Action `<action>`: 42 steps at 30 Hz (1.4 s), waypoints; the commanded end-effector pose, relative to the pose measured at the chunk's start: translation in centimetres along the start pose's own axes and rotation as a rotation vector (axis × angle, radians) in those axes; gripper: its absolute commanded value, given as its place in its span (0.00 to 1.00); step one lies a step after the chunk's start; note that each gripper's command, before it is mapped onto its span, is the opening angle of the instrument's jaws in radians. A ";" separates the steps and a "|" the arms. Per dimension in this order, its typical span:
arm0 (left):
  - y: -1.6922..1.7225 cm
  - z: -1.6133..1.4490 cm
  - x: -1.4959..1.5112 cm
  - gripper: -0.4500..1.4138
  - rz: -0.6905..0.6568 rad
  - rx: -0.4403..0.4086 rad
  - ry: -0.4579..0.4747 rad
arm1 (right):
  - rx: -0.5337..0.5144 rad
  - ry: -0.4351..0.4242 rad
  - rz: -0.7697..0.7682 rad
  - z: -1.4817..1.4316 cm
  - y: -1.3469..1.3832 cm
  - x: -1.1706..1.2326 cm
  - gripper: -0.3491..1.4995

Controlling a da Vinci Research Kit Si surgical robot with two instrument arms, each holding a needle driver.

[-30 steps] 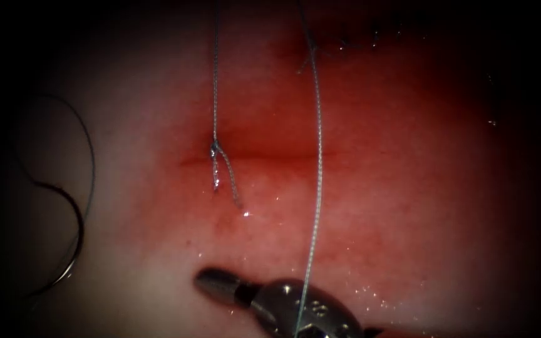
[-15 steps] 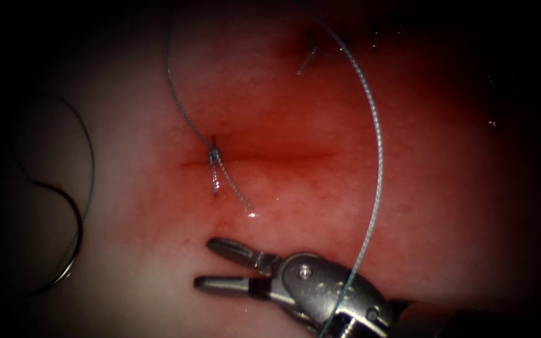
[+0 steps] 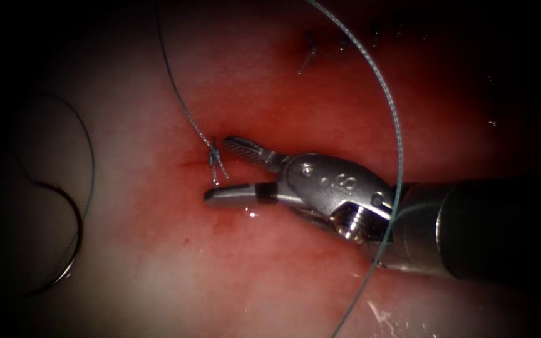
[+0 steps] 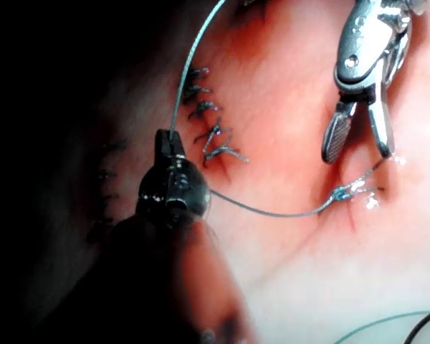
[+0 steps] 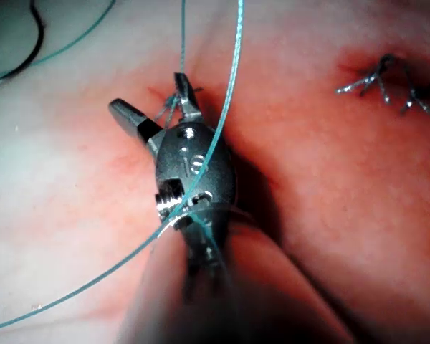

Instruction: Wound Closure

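Note:
My right tool (image 3: 228,170) comes in from the right, and its open jaws straddle the two short tails of a knot (image 3: 214,156) at the left end of the cut. From the knot, thread (image 3: 180,94) runs up and to the left. A second strand (image 3: 399,150) arcs slackly over the right tool's wrist. My left tool (image 4: 170,143) is shut on the thread, which leads from it to the knot (image 4: 342,192). The right tool (image 5: 150,93) holds nothing. The curved needle (image 3: 73,241) lies loose on the tissue at the far left, held by neither tool.
Earlier stitches with cut ends (image 3: 308,53) sit above and to the right of the knot, and several more stitches (image 4: 211,132) lie beside the left tool. Red fluid stains the tissue (image 3: 270,275) around the cut. Dark thread (image 3: 86,138) loops near the needle.
The right tool rose from the lower edge to the knot and opened its jaws. Both thread strands, straight and taut before, now curve slackly.

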 end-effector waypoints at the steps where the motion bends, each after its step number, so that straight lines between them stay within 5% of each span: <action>1: -0.03 0.06 0.02 0.00 -0.004 0.003 0.004 | -0.005 0.004 -0.006 0.18 0.01 -0.03 0.88; 12: -0.02 -0.01 0.38 0.00 -0.035 -0.003 0.023 | -0.048 0.003 -0.007 0.60 0.12 -0.09 0.98; 34: 0.03 0.09 0.53 0.00 -0.021 0.002 0.035 | 0.000 0.008 -0.014 0.98 0.00 -0.09 0.95; 37: 0.04 0.10 0.55 0.00 -0.020 0.002 0.036 | 0.019 0.011 -0.017 1.03 -0.05 -0.10 0.84; 38: 0.05 0.09 0.56 0.00 -0.020 0.002 0.037 | 0.006 0.008 -0.019 1.03 -0.08 -0.11 0.30; 39: 0.06 0.09 0.57 0.00 -0.019 0.001 0.040 | -0.036 -0.002 -0.017 1.02 -0.09 -0.12 0.02; 42: 0.09 0.09 0.60 0.00 -0.018 0.000 0.041 | -0.081 0.017 -0.007 1.02 -0.09 -0.07 0.00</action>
